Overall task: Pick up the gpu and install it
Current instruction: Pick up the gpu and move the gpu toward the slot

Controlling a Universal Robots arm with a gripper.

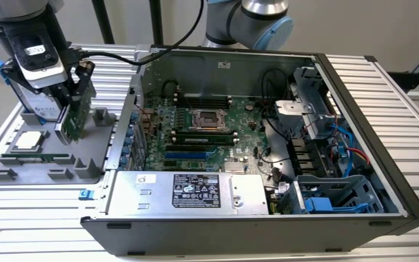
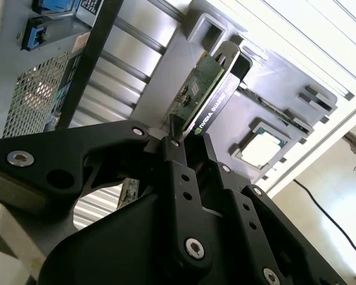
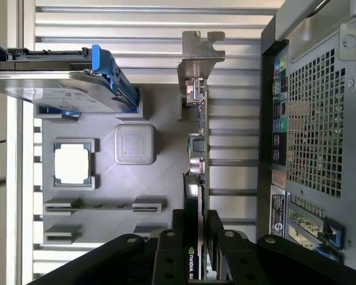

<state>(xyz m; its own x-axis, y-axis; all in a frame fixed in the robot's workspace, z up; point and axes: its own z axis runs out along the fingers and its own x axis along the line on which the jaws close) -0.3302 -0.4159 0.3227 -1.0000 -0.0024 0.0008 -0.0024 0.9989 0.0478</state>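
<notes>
The gpu (image 1: 76, 113) stands on edge over the grey holder tray (image 1: 20, 170) at the exterior view's left, outside the open computer case (image 1: 355, 164). My gripper (image 1: 77, 91) comes down on its top edge. In both wrist views the black fingers sit on either side of the card, gripper (image 2: 188, 139) and gripper (image 3: 196, 218) shut on it. The gpu (image 2: 204, 98) shows its green board on one face and black shroud on the other. The silver bracket of the gpu (image 3: 197, 154) is at the far end. I cannot tell whether its lower edge still rests in the tray slot.
A hard drive in a blue frame (image 1: 39, 103) stands right behind the gripper. A processor chip (image 1: 29, 140) and a narrow memory stick (image 1: 35, 157) lie in the tray. The case holds the motherboard (image 1: 202, 136) with blue slots (image 1: 191, 155) and the power supply (image 1: 187, 191).
</notes>
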